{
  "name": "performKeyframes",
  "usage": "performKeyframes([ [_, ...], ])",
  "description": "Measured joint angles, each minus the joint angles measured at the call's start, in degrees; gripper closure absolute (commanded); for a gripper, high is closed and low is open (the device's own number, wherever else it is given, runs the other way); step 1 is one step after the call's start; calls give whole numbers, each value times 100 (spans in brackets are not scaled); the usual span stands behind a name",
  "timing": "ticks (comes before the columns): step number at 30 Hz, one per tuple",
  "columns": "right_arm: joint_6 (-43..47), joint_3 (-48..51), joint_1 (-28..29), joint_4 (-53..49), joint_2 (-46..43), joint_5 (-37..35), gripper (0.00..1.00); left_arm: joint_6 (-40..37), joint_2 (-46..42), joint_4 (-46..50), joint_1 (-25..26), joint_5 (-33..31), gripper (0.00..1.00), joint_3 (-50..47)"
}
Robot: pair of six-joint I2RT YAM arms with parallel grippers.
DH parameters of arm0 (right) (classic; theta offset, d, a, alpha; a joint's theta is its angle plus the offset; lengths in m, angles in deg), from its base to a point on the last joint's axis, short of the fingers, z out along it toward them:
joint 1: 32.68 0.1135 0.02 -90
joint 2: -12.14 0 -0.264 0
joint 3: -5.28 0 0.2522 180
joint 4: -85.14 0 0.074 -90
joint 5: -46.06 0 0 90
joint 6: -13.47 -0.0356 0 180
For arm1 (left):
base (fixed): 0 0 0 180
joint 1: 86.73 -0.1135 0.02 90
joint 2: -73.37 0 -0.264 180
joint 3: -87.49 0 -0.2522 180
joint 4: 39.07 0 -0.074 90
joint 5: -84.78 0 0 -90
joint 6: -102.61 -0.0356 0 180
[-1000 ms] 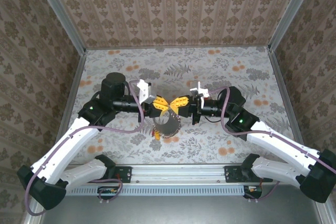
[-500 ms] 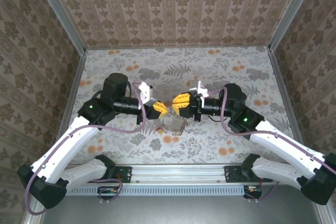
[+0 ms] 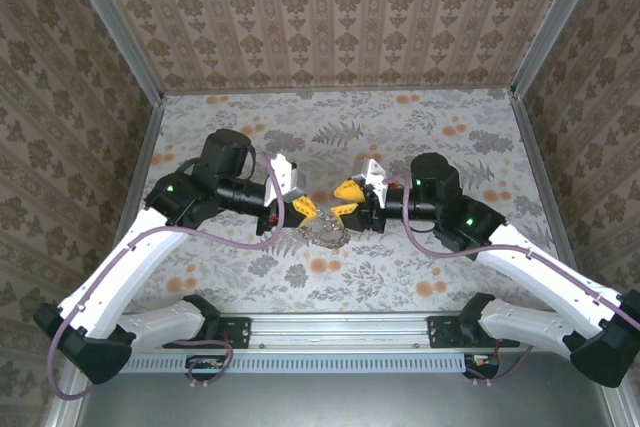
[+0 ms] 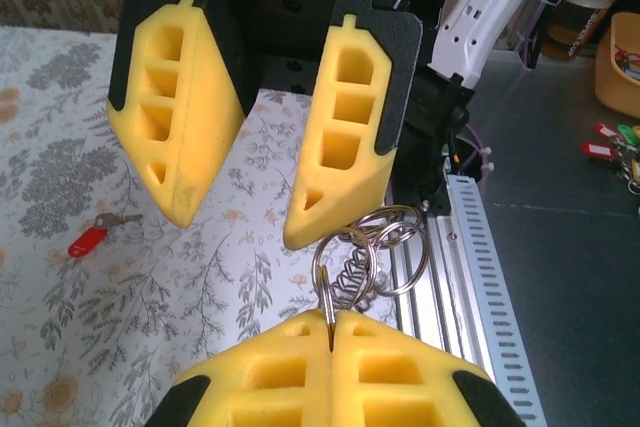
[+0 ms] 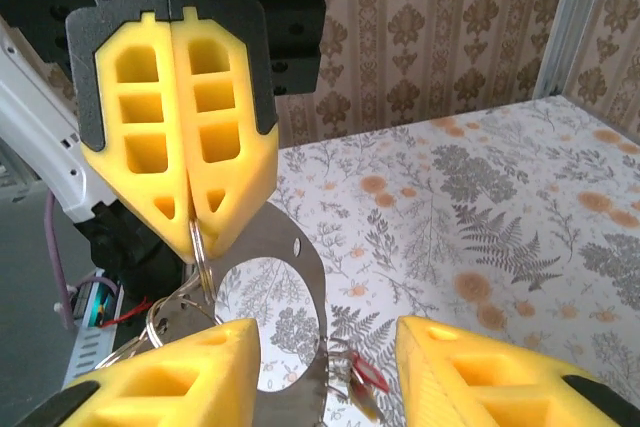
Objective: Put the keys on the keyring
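The keyring (image 5: 312,277) is a wide flat grey metal loop with small split rings (image 4: 392,245) and a short chain on it. It hangs above the table (image 3: 420,137) between the two arms. My left gripper (image 4: 330,319) is shut on one split ring, and its closed yellow fingers (image 5: 215,147) face the right wrist camera. My right gripper (image 5: 322,333) stands open just in front of the loop, holding nothing. One red-headed key (image 5: 370,375) shows at the loop's lower edge. Another red key (image 4: 88,240) lies flat on the table. From above, the left gripper (image 3: 308,211) and right gripper (image 3: 338,197) nearly meet over the keyring (image 3: 325,234).
Patterned walls close off the back and both sides. The aluminium rail (image 3: 340,329) with the arm bases runs along the near edge. Purple cables (image 3: 200,237) loop beside both arms. The flowered table stretches behind the grippers.
My right gripper has opened and let go of the keyring. Both arms have shifted slightly toward the back, and the loop now hangs from my left gripper alone.
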Motion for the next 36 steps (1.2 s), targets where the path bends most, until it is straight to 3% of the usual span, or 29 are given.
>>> performKeyframes([
  [14,57,0,197,-72,37,374,56,-120,153,278,28,-52,100,37],
  [26,101,0,271,-83,140,433,62,-190,306,286,146,-92,100,190],
  [29,90,-2,278,22,175,435,68,-223,398,293,195,-155,100,214],
  [33,52,-7,310,85,251,448,90,-232,452,328,229,-264,100,229],
  [36,44,-11,313,61,256,428,100,-249,452,422,229,-321,100,256],
])
